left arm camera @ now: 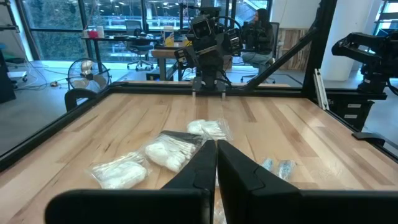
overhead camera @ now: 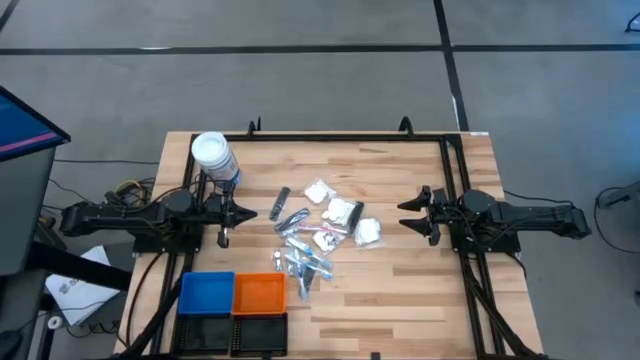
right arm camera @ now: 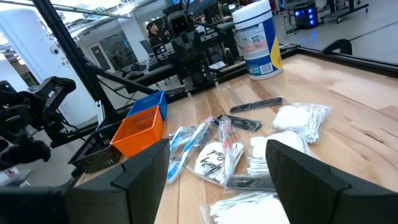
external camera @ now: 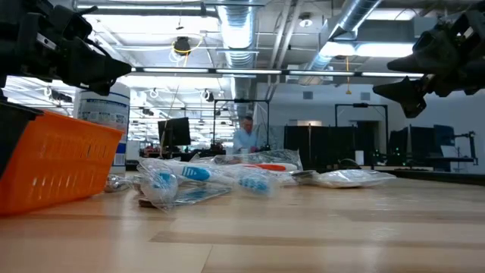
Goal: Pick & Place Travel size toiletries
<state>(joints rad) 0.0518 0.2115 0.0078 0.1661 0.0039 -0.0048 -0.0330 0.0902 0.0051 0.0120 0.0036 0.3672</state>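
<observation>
Centrally on the wooden table, the travel size toiletries lie in a loose pile. Left gripper hovers just beside them, jaws together; right gripper waits across the pile, jaws apart, holding nothing.

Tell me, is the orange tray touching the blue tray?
Touching. The high view shows the orange tray set edge to edge against the blue tray, with no table showing between them.

The travel size toiletries, white clear-wrapped packets and slim blue-and-white toothbrushes, lie flat in a loose heap just beside the orange tray.
</observation>
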